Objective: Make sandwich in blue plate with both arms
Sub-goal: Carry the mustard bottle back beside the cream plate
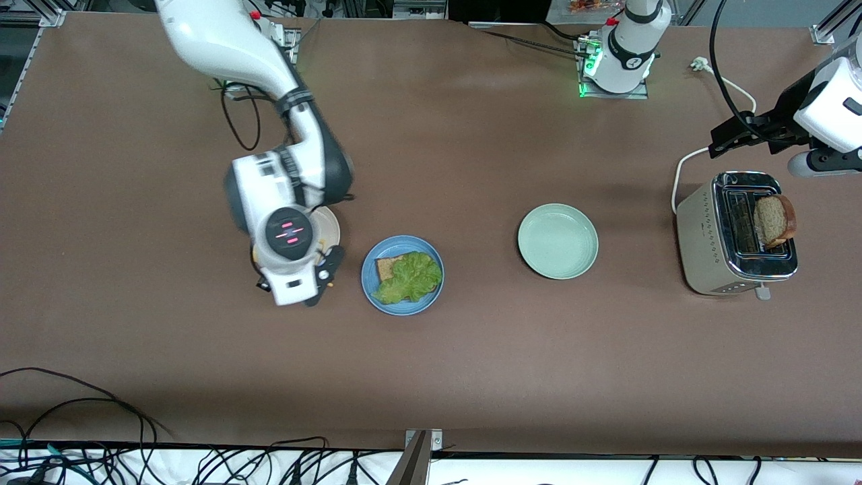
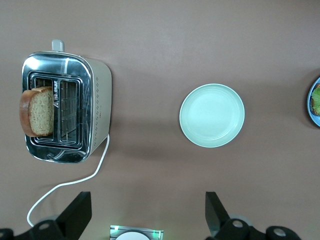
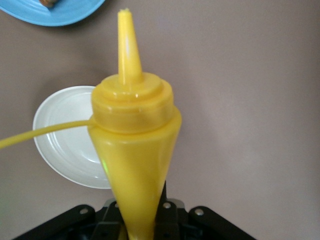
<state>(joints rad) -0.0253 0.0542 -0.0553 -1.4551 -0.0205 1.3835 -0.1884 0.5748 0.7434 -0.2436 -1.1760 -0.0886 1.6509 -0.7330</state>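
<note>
Holding yellow bottle [image 3: 134, 150] in closed right gripper [image 3: 142, 220] over beige plate [image 3: 65, 145] | blue plate [image 1: 402, 275], lettuce [image 1: 409, 276] just beside nozzle: keep upright, centre first | left gripper [image 2: 145, 210] open, waits above toaster [image 1: 735, 232]

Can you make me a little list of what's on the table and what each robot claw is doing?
blue plate: holds one bread slice with a lettuce leaf on top
second bread slice: sticking up out of the toaster
mint-green plate: between the blue plate and the toaster
white plate: beside the blue plate, under the right arm
right claw: shut on a yellow squeeze bottle, over the white plate
left claw: open, up in the air near the toaster, holding nothing
</note>
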